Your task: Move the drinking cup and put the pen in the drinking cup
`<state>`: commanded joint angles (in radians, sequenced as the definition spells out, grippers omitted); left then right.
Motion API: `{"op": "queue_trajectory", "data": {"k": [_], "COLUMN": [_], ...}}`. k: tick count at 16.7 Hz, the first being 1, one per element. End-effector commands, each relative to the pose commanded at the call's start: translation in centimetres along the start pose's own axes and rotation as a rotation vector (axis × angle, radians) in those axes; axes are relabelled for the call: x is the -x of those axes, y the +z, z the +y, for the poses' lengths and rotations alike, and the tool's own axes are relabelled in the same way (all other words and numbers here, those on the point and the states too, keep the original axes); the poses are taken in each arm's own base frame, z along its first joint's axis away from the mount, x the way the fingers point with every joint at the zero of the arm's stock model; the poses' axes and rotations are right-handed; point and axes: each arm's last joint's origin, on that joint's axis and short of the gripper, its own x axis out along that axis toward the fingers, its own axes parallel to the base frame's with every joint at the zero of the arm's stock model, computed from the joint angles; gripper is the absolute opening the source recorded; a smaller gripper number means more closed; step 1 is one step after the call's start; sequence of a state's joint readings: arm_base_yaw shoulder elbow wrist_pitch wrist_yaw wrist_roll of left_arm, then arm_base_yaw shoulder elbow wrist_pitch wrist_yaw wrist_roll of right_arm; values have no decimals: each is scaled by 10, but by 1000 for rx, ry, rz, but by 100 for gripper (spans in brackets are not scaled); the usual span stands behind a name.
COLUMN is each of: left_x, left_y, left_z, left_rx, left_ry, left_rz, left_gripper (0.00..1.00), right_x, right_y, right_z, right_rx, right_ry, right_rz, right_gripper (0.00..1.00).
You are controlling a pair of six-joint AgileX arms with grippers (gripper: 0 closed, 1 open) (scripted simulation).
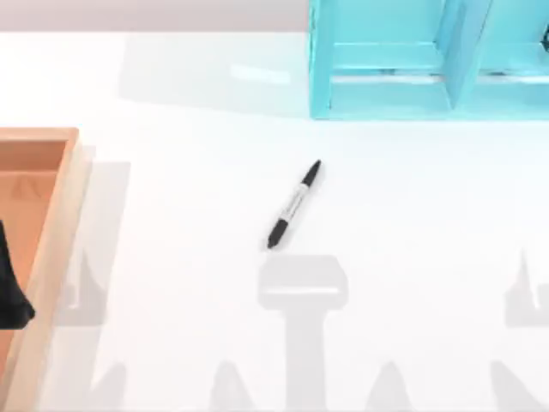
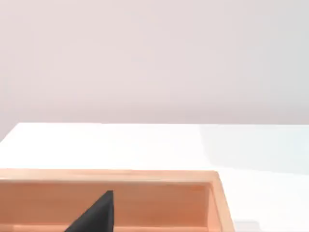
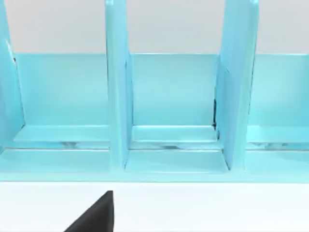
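Top view: the pen (image 1: 294, 204) is seen lying diagonally, alone, mid white table (image 1: 171, 223); a wooden tray (image 1: 51, 249) is at left, a turquoise rack (image 1: 377, 94) at the far edge. Left wrist view: a dark tip, possibly the left claw (image 2: 94, 215), is seen over the tray; its opening cannot be told. Right wrist view: the right claw (image 3: 94, 215) is seen facing the rack, opening likewise indeterminate.

Count on the white table (image 1: 189, 283): one pen (image 1: 293, 204), one wooden tray (image 1: 53, 223) at the left edge, one turquoise divided rack (image 1: 386, 101) at the far side. Rack dividers: three upright panels counted in the right wrist view, giving two full compartments between them plus a part of one more at the right side; total possibly higher, as the rack runs past the frame. One dark shape (image 1: 12, 287) over the tray, probably part of the left arm.
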<state>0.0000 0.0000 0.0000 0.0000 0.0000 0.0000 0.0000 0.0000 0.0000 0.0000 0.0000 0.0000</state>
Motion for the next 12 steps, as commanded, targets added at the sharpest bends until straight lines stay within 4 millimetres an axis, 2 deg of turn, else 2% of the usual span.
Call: {"op": "queue_trajectory", "data": {"k": [3,5,9,12], "left_x": [0,0,-9,-32], "left_y": [2,11,48,81], "left_z": [0,1,5,11], "left_rx": [-2,-9,-37,-58], "left_ry": [0,5,30,48], "left_rz": [10,60,268,510], "left_gripper": [100,100,100,100], "right_x": [0,0,0,0], "right_y": [0,0,0,0], "right_z": [0,0,0,0], "right_rx": [0,0,0,0], "right_ry": [0,0,0,0], "right_rz": [0,0,0,0], "right_gripper": [100,100,100,100]}}
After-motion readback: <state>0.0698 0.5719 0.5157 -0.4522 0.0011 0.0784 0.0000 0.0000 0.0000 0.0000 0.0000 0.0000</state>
